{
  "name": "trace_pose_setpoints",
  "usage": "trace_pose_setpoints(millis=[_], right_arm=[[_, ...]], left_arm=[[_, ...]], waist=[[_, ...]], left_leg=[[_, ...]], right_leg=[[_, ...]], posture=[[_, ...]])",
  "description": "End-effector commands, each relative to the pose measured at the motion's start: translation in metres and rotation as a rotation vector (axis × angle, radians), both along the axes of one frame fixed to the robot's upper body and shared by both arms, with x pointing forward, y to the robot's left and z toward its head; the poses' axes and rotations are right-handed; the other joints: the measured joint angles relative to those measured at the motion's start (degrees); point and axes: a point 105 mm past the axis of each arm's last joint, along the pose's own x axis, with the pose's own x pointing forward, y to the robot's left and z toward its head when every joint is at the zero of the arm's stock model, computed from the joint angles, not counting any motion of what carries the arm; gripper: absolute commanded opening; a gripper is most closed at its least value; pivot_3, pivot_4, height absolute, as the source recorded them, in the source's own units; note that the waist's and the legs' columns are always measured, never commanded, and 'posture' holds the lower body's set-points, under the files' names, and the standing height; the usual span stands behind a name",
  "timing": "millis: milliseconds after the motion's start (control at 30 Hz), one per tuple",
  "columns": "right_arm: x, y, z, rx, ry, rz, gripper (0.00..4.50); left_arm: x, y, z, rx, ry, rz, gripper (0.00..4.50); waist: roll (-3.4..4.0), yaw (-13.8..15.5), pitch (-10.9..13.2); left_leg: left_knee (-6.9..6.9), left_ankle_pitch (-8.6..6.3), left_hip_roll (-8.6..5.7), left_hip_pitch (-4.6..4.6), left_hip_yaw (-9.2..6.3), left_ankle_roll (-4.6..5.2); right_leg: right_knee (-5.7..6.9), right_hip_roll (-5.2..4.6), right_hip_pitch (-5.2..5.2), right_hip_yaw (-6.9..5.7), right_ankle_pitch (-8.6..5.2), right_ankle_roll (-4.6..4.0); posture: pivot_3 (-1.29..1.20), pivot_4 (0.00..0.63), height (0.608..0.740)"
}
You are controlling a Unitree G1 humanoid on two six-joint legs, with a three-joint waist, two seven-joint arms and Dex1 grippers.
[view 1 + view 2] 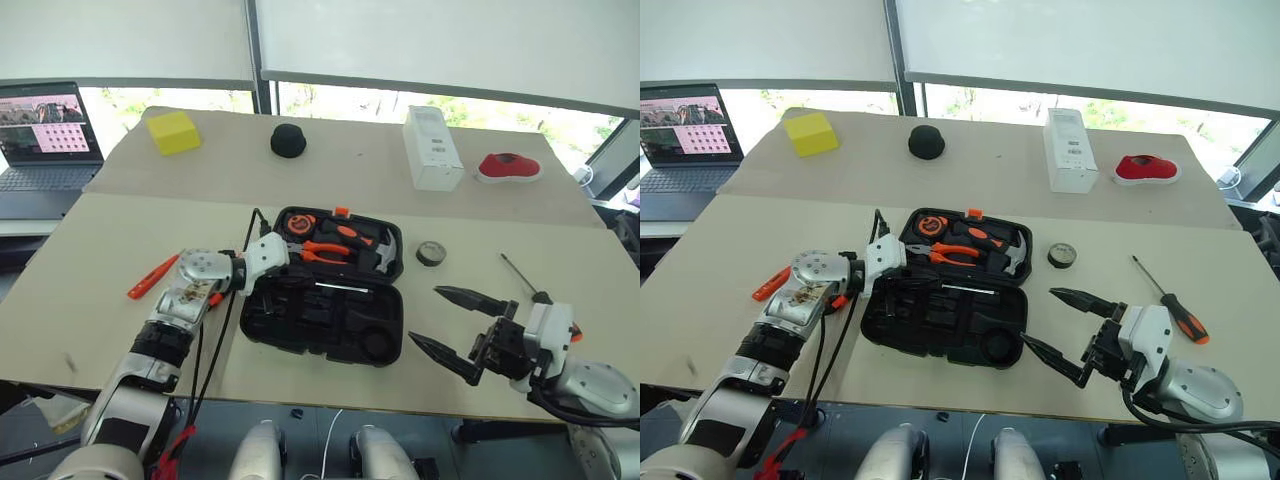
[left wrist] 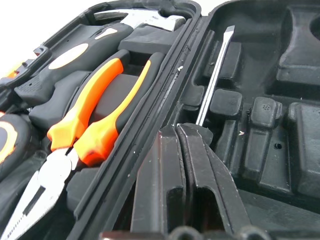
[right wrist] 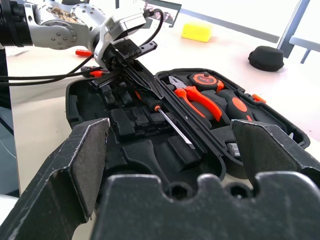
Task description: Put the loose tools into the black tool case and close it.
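Observation:
The black tool case lies open at the table's middle. Its back half holds pliers, a hammer and a tape measure. One screwdriver lies in a slot of the front half. My left gripper is shut, its tips right over that screwdriver's handle, and the shaft runs on past them. An orange tester screwdriver lies left of the case. A dark tape roll sits to its right. A black-and-orange screwdriver lies further right. My right gripper stands open and empty beside the case.
At the back stand a yellow block, a round black object, a white box and a red item. A laptop sits on a side table to the left. The table's front edge runs just below the case.

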Motion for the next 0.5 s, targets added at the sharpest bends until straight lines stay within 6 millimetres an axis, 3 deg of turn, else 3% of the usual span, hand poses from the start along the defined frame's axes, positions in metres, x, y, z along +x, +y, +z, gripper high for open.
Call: trace_pose_setpoints(millis=[33,167,267,367,500], right_arm=[[-0.004,-0.001,0.004,-0.002,-0.019,-0.017,4.50],[-0.006,-0.003,0.000,0.004,-0.001,-0.043,4.50],[-0.004,-0.016,0.002,0.007,-0.023,-0.124,4.50],[-0.008,-0.037,0.004,0.032,-0.017,-0.220,4.50],[-0.026,-0.080,-0.012,-0.022,0.020,-0.377,4.50]], left_arm=[[-0.010,-0.006,-0.023,0.098,0.060,-0.028,0.10],[-0.013,-0.010,-0.037,0.142,0.113,-0.018,0.10],[-0.003,-0.016,-0.013,-0.058,0.088,0.052,0.10],[-0.004,-0.007,0.017,-0.243,0.035,0.048,0.76],[-0.026,0.026,0.053,-0.434,-0.013,-0.003,2.20]], waist=[[0.01,0.0,0.0],[0.15,0.1,-0.1],[0.24,0.2,-0.2],[0.25,0.0,-0.2],[0.23,-0.3,-0.2]], left_leg=[[0.00,0.00,0.00,0.00,0.00,0.00],[0.00,-0.02,0.00,0.23,-0.01,0.02],[-0.04,-0.06,-0.01,0.60,-0.02,0.07],[-0.02,-0.06,-0.03,0.54,-0.02,0.07],[-0.13,-0.06,0.03,0.42,-0.05,0.07]], right_leg=[[-0.01,-0.01,0.02,0.00,0.00,0.00],[-0.08,-0.01,0.29,-0.03,-0.01,0.01],[-0.16,-0.04,0.68,-0.07,-0.03,0.03],[-0.16,-0.09,0.63,-0.07,-0.04,0.04],[-0.15,-0.06,0.46,-0.08,-0.06,-0.01]], posture=[[0.00,0.150,0.740],[0.00,0.150,0.740],[0.00,0.150,0.740],[0.00,0.150,0.740],[0.00,0.150,0.740]])
